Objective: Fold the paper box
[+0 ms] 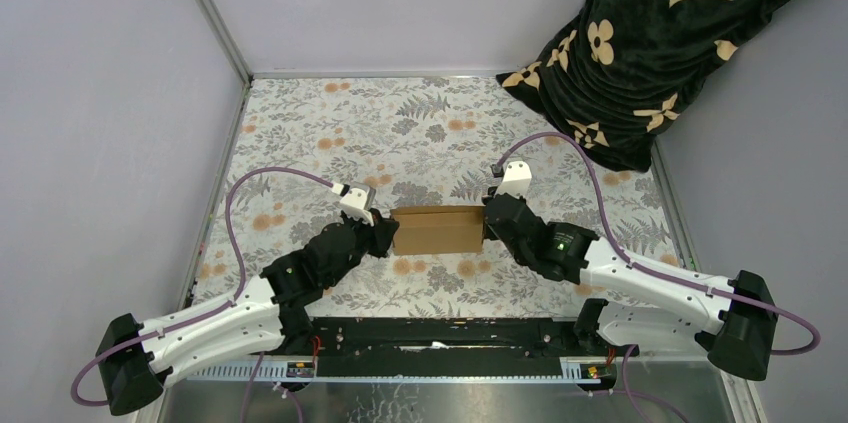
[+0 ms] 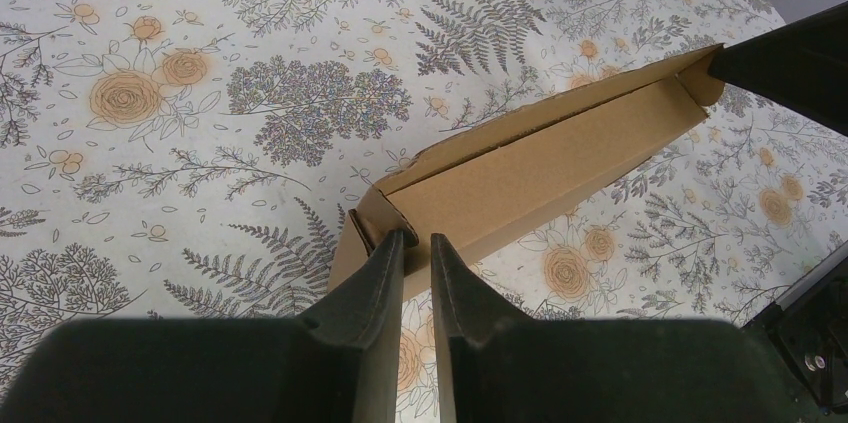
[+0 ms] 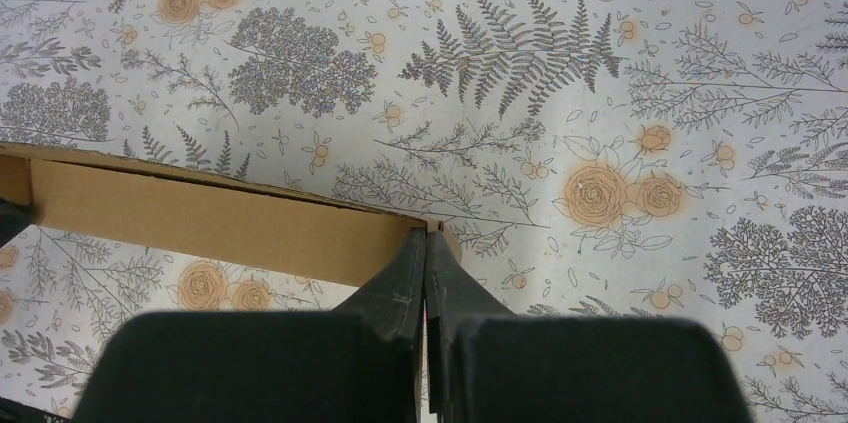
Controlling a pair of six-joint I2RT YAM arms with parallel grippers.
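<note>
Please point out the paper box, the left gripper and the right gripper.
paper box (image 1: 438,229), top external view, middle of the cardboard.
left gripper (image 2: 417,240), left wrist view, midway between its fingertips.
right gripper (image 3: 426,236), right wrist view, midway between its fingertips.

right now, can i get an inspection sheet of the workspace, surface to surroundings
surface: floral-print table cover, flat
job's things: plain brown cardboard paper box, partly folded, long walls raised, held up off the table between both arms
clutter: nothing seen
grippers: left gripper, jaws a slit apart at the box's left end; right gripper, jaws shut, tips at the box's right end corner
cables: purple cables, one looping off each arm, clear of the box
surroundings: grey walls; black cloth with tan flower motifs draped at the far right corner
</note>
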